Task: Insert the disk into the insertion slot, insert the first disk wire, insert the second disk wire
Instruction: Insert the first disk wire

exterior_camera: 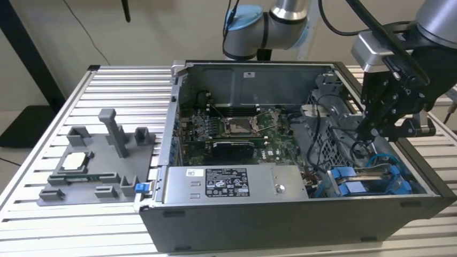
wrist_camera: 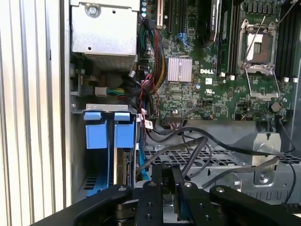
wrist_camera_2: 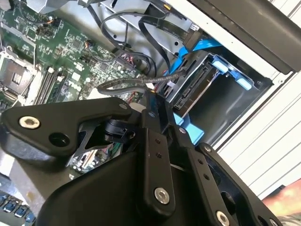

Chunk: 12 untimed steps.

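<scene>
The disk (wrist_camera_2: pixel 197 84) stands on edge in the slot (wrist_camera_2: pixel 225 110), at the case's (exterior_camera: pixel 286 225) corner on the exterior view's right. Its long axis runs into the bay. The gripper (wrist_camera_2: pixel 156 102) hovers just above, beside a black wire (wrist_camera_2: pixel 127 82), and hides part of the disk in the first wrist view. Whether the claw pinches anything cannot be told.

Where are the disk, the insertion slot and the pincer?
disk (wrist_camera_2: pixel 194 88), second wrist view, on its dark end face.
insertion slot (wrist_camera_2: pixel 240 106), second wrist view, on its bare grey inner wall.
pincer (wrist_camera: pixel 168 170), first wrist view, at its front end.
</scene>
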Tool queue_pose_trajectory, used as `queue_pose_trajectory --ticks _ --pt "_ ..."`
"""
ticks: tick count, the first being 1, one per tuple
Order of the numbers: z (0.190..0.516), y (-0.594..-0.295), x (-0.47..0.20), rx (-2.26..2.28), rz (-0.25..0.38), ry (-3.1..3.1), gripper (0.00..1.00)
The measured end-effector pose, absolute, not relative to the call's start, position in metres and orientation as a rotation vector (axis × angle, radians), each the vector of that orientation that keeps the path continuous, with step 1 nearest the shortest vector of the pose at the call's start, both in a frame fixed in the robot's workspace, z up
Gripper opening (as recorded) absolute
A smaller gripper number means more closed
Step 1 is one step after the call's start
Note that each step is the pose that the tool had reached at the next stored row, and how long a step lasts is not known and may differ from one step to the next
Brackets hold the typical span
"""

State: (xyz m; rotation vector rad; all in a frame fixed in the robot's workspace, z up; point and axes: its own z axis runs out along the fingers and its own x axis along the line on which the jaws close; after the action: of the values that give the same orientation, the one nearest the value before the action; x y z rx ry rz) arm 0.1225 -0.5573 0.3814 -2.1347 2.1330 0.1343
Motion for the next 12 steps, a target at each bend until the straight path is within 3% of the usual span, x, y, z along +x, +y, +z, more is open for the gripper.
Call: queue_pose_trajectory --ticks 12 --pt "0.380 -0.564 0.134 -2.152 0.183 2.157 0.00"
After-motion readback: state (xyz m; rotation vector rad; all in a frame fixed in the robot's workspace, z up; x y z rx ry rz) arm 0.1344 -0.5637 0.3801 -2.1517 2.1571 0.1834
